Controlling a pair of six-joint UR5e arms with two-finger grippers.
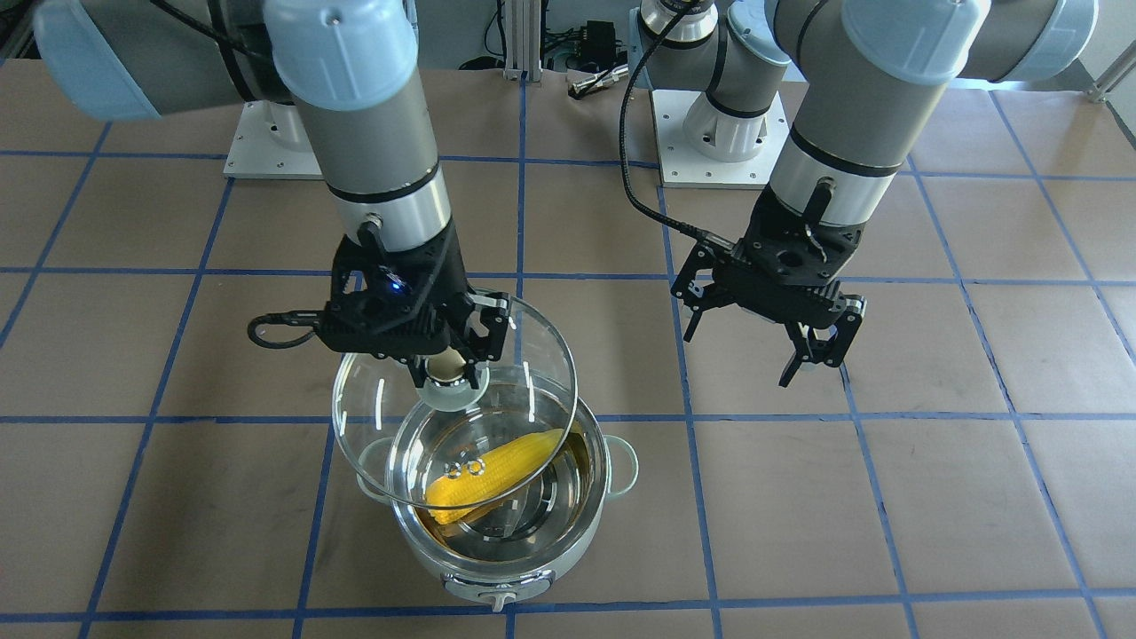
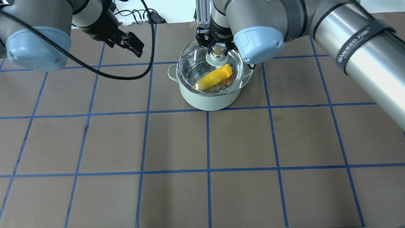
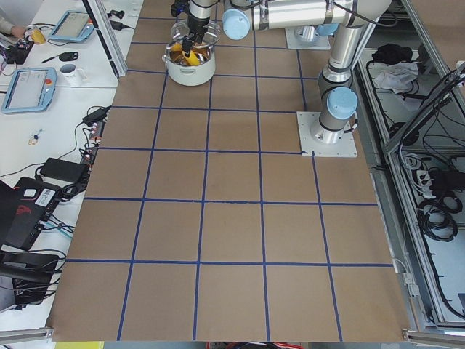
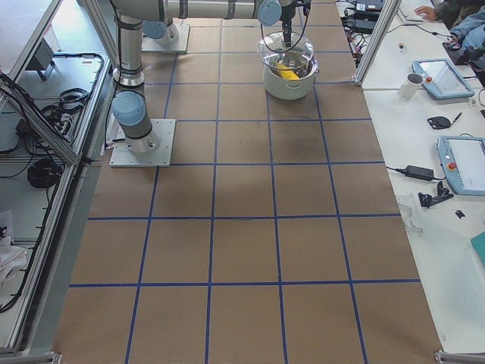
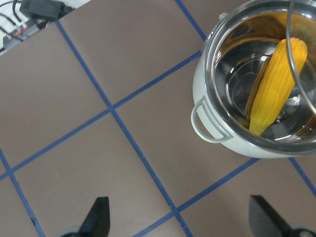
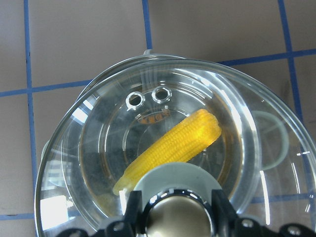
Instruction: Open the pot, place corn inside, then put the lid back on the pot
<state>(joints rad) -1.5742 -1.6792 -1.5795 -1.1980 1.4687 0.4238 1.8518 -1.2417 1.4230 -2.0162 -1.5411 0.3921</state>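
The mint-green pot [image 1: 581, 541] stands on the table with the yellow corn [image 1: 497, 470] lying slanted inside it. My right gripper [image 1: 448, 364] is shut on the beige knob of the clear glass lid [image 1: 532, 355]. It holds the lid tilted just above the pot, offset toward the robot's side, so the pot is partly uncovered. The right wrist view looks through the lid [image 6: 98, 148] onto the corn [image 6: 173, 145]. My left gripper [image 1: 737, 359] is open and empty, raised to the pot's side. Its wrist view shows the pot [image 5: 212, 123] and the corn [image 5: 274, 84].
The table [image 2: 202, 142] is brown with a blue tape grid. The arm bases [image 1: 719, 142] are bolted at the robot's side. A black cable [image 2: 126, 76] hangs from the left arm. Operator desks with tablets [image 4: 447, 76] lie beyond the pot's table edge.
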